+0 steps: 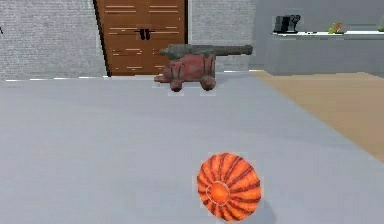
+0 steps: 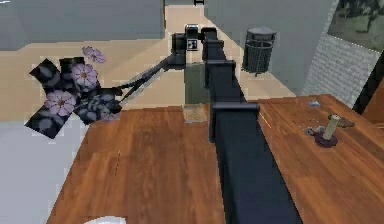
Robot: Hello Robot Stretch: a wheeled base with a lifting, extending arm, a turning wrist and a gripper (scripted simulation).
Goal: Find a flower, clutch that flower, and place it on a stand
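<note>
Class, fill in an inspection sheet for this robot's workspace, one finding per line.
Surface: wooden tabletop under the arm.
Job's things: flower, pink blossoms on a dark stem, hanging clear of the tabletop.
Clutter: small upright object on the tabletop; striped orange ball and red cannon on the grey floor.
Tool: the tool holds the flower at its far end.
Cables: nothing seen.
Surroundings: wooden door, dark bin, brick wall.
</note>
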